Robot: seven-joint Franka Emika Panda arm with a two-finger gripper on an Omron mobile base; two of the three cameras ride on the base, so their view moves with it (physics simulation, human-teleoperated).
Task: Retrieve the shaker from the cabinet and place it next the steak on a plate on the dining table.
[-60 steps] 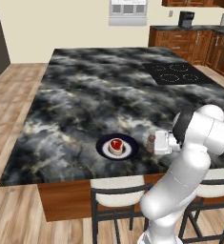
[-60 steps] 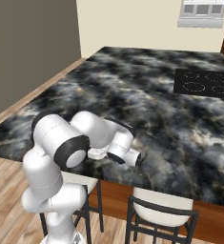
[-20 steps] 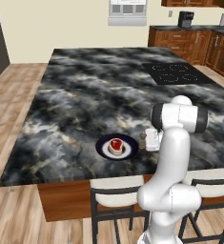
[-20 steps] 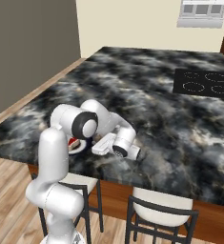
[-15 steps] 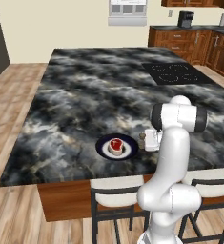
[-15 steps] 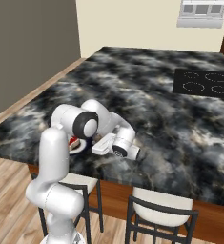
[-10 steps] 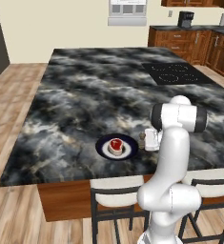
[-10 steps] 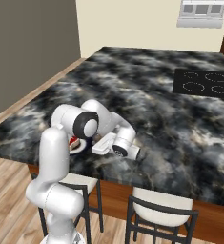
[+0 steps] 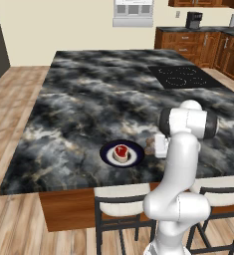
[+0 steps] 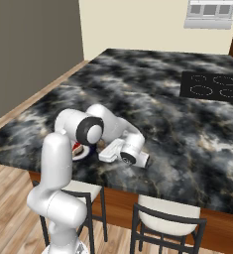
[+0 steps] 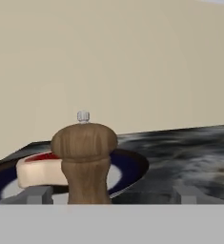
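Jaws stand spread wide, their two grey tips low at either side of the hand view with the shaker upright between them and touching neither, so they are released. From where I stand the shaker sits on the marbled desk just beside the right edge of the plate, near the desk's front edge. On the plate lies the steak, red on top with a pale rim. Seen from the hand, the brown shaker is in front, with the steak and the navy-rimmed plate right behind it (its small silver knob stands clear against the cream wall). The white arm bends down over the desk, its hand level with the stone top, the jaws pointing at the plate from the right. On the far side of the desk a black cooktop is set into the stone, well apart from the plate. Two cushioned stools stand under the front edge
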